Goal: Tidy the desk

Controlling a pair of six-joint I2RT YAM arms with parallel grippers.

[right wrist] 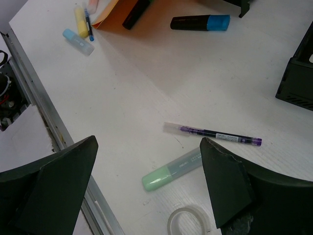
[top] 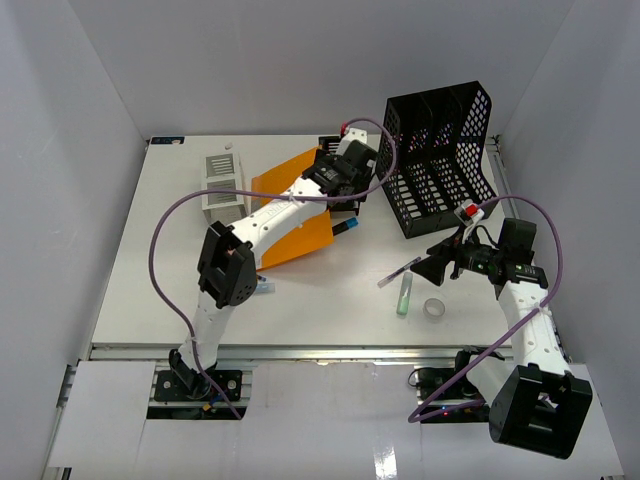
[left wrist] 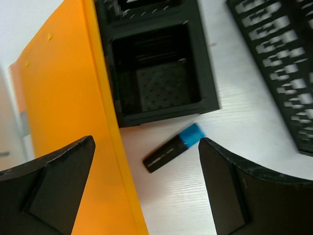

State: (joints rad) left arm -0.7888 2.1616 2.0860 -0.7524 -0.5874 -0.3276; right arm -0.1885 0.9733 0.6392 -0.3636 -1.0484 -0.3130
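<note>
1. Black fingers spread wide and empty: my left gripper (left wrist: pixel 146 147) hangs over the blue-capped highlighter (left wrist: pixel 173 154), which lies loose just left of the mesh rack (top: pixel 440 160).
2. My right gripper (right wrist: pixel 149 142), jaws likewise apart on nothing, hovers on the rack's near side above the purple pen (right wrist: pixel 212 133), green highlighter (right wrist: pixel 171 170) and tape roll (right wrist: pixel 188 220).
3. The orange folder (left wrist: pixel 63 112) lies left of the rack, beyond the blue-capped highlighter.
4. The desk (top: pixel 150 270) spreads beneath the rack and everything else.
5. Step, as I judge it: gathering loose stationery, much remaining. The next move calls for closing the left jaws on the orange folder's edge.
</note>
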